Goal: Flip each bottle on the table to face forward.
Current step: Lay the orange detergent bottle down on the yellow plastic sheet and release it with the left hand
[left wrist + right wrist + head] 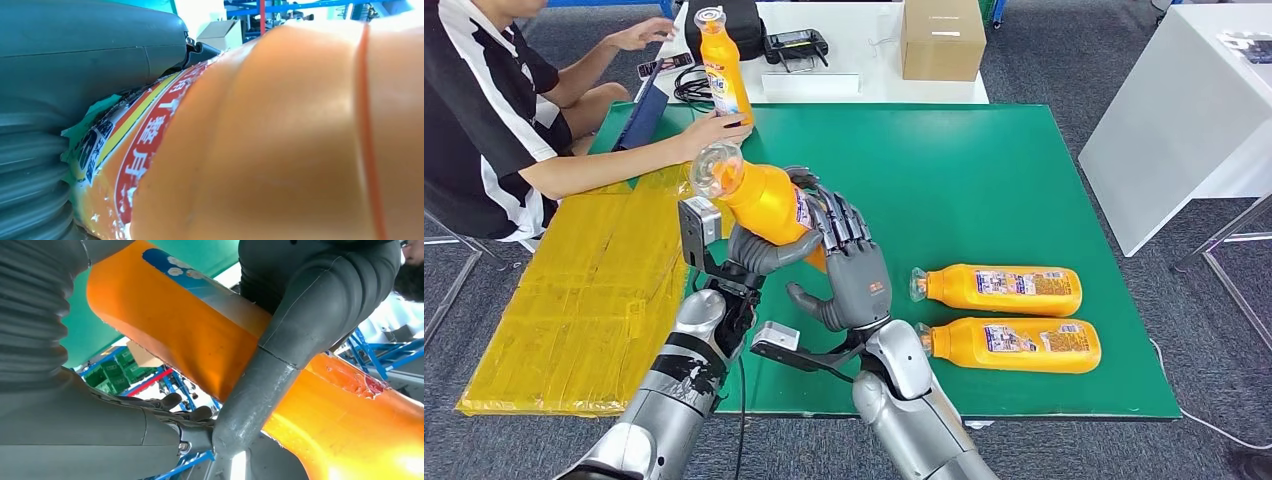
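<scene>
- Both hands cradle one bottle [769, 200] above the mat [984, 170]: left hand [759, 248] wrapped under it, right hand [849, 262] with fingers open against its lower body.
- Bottle sits tilted, cap toward the person [484, 110].
- Risk: it may slip as the grip passes between hands.
- Two bottles [1004, 288] lie flat, right of the hands.

The held bottle [764, 205] has its base hidden behind the right hand [849, 270] (label print too blurred to read).

Bright, even indoor light; both wrist views blurred close-up, with glare.
</scene>
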